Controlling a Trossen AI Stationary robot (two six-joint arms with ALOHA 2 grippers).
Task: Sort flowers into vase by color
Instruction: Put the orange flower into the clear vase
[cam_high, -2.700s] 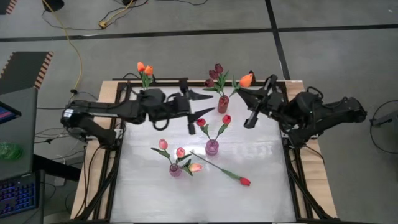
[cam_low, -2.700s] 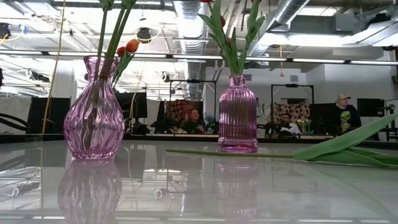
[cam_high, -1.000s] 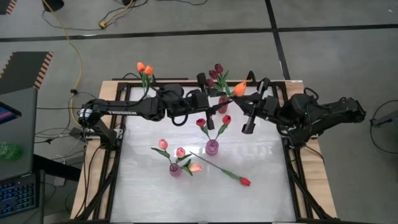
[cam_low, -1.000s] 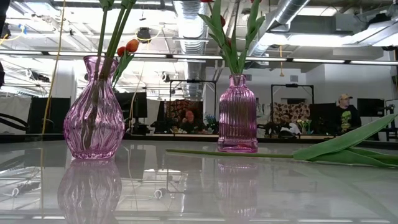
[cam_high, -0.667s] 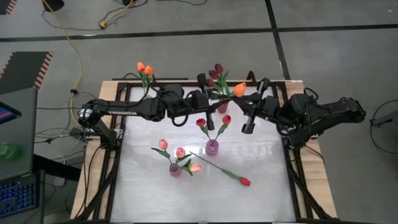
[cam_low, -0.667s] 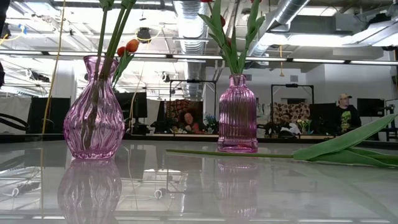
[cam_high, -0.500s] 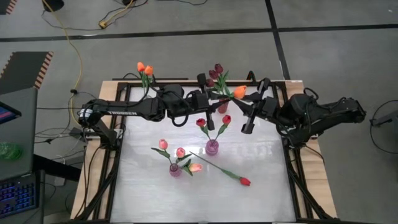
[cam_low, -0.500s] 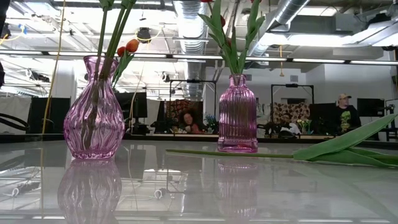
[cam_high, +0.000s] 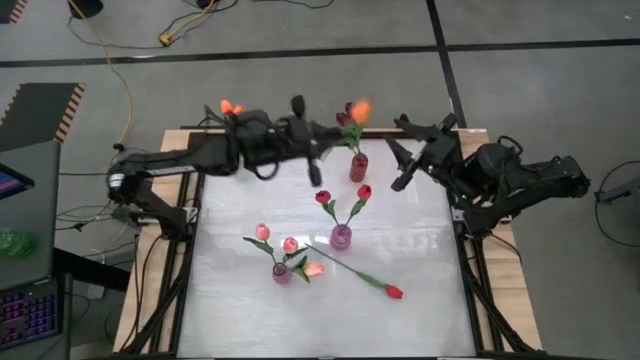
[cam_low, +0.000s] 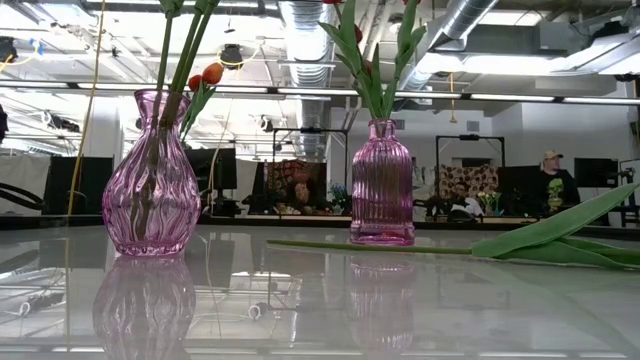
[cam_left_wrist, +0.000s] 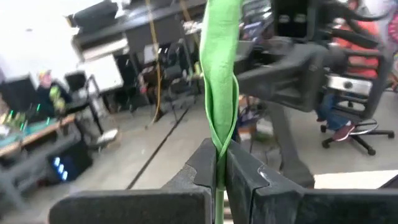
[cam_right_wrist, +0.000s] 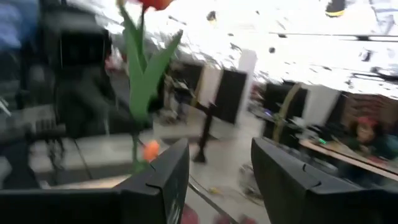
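Counting four vases (cam_high: 340, 237), perhaps.

Left gripper (cam_left_wrist: 219, 171) clamped tight on a green tulip stem (cam_left_wrist: 221, 74), leaf wrapped round it, rising straight up from the fingers (cam_left_wrist: 249, 177); behind the stem the other dark arm (cam_left_wrist: 298, 68), blurry; beyond that an office chair (cam_left_wrist: 354, 130), desks, a yellow cable

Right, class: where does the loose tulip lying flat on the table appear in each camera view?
High view: loose tulip lies flat, slanting from between the vases towards the picture's lower right.
Low view: its stem and leaf stretch across the right half.
Left wrist view: not in it.
Right wrist view: not in it.
Shared landmark: ribbed pink vase, beside the stem in the low view.
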